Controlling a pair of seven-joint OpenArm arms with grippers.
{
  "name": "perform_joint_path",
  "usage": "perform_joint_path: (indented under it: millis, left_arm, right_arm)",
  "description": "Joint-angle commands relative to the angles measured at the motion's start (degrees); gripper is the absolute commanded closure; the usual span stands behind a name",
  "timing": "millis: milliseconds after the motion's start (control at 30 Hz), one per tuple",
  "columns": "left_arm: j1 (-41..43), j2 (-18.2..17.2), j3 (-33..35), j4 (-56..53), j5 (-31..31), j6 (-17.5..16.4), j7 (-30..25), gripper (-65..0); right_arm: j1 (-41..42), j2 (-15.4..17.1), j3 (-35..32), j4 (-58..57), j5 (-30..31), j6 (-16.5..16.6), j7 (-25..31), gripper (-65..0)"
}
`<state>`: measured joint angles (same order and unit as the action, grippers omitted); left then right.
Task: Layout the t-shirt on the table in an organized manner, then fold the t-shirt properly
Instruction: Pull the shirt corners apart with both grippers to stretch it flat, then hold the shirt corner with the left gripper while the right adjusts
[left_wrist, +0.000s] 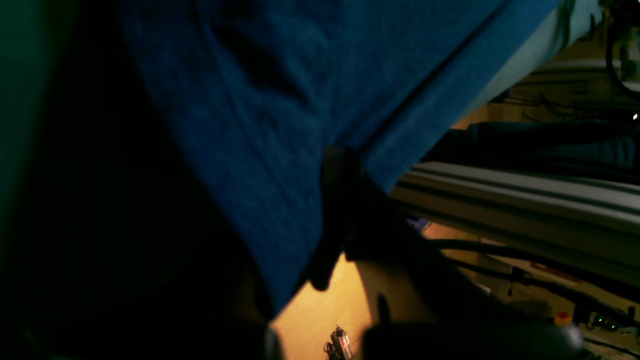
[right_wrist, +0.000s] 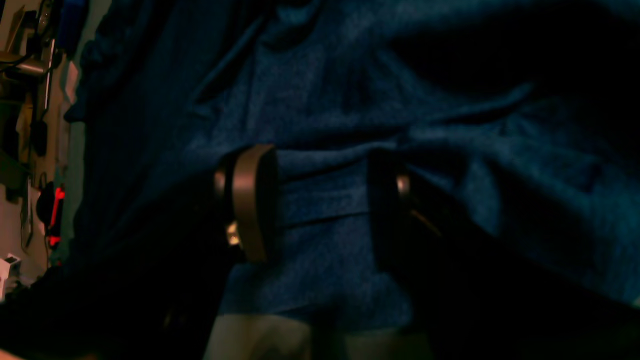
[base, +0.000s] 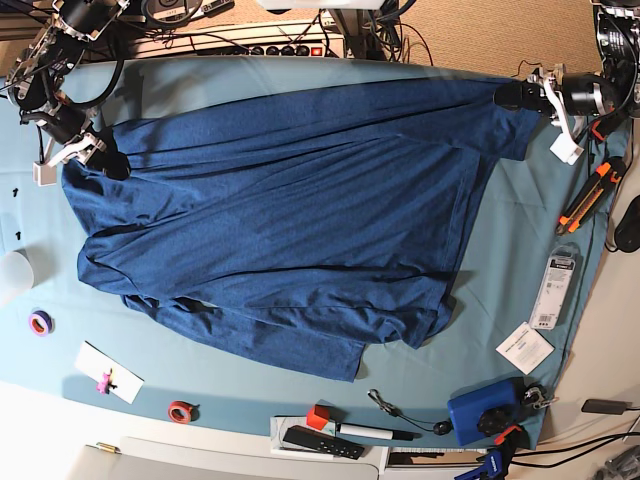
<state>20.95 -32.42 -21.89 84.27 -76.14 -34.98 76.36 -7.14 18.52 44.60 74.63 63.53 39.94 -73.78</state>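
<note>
The dark navy t-shirt (base: 290, 220) lies spread wide across the teal-covered table (base: 500, 290), creased, with its lower edge bunched in folds near the front. My left gripper (base: 512, 97) is at the shirt's far right corner, shut on the hem; the left wrist view shows the t-shirt (left_wrist: 260, 125) hanging from the pinched gripper (left_wrist: 345, 165). My right gripper (base: 105, 160) is at the shirt's left edge. In the right wrist view that gripper (right_wrist: 322, 200) stands open, with the t-shirt (right_wrist: 325, 100) lying between its wide-apart fingers (right_wrist: 250, 200).
An orange utility knife (base: 585, 205), white packets (base: 555, 280) and a blue box (base: 485, 410) sit at the right. A white cup (base: 12, 270), tape rolls (base: 40, 322) and a note (base: 108, 372) are at the left. A marker (base: 365, 431) lies at the front edge.
</note>
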Motion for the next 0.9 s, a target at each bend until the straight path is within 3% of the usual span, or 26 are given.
perform_joint_path:
  millis: [0, 300, 567, 700, 867]
  left_arm:
    - [0.24, -1.22, -0.52, 0.37, 2.43, 0.39, 0.2, 0.0]
    - [-0.81, -1.2, -0.52, 0.35, 2.4, -1.09, 0.07, 0.0]
    - [-0.81, -1.2, -0.52, 0.35, 2.43, -1.09, 0.09, 0.0]
    - [-0.81, -1.2, -0.52, 0.35, 2.4, -1.11, 0.02, 0.0]
    - [-0.81, -1.07, -0.52, 0.35, 2.4, -1.11, -0.57, 0.0]
  right_arm:
    - [0.31, 1.16, 0.28, 0.81, 0.55, 0.06, -0.46, -29.1]
    - [0.52, 1.18, 4.42, 0.81, 7.23, 0.06, -1.16, -29.1]
    - [0.63, 1.33, 16.94, 0.81, 11.5, 0.06, -1.07, -29.1]
    - [0.66, 1.31, 21.97, 0.81, 8.87, 0.06, -0.31, -29.1]
    - [1.03, 1.33, 22.1, 0.79, 3.28, -0.42, 3.32, -29.1]
